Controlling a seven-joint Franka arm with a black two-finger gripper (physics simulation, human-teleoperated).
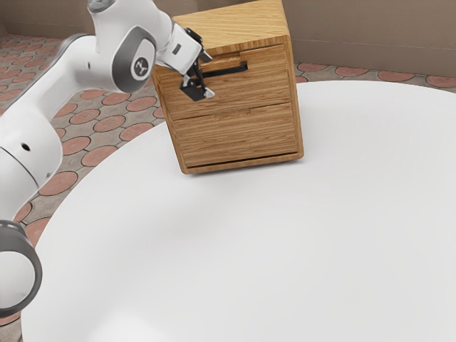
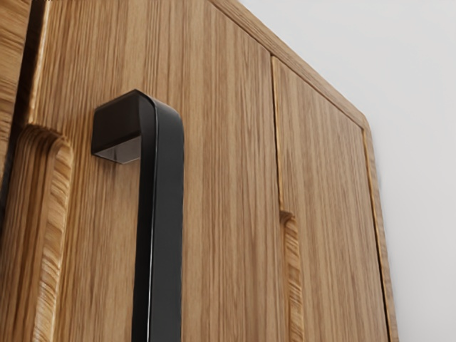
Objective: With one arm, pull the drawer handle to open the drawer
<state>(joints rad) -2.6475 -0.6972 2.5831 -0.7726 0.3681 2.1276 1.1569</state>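
Gripper (image 1: 197, 85) hangs at the handle's end; if it grasps or is released, I cannot tell. On the white desk (image 1: 320, 235) stands a wooden cabinet (image 1: 235, 21), probably heavy. Its upper drawer (image 1: 263, 78) carries the black handle (image 2: 160, 235), rigid and smooth, best taken at its middle.

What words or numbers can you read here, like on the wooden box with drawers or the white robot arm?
No words or numbers can be read anywhere.
On the light brown wooden drawer cabinet: none, just wood grain.
On the long black drawer handle: none.
On the white robot arm: one small dark mark on its grey round joint cap, too small to read.
On the white round table: none.
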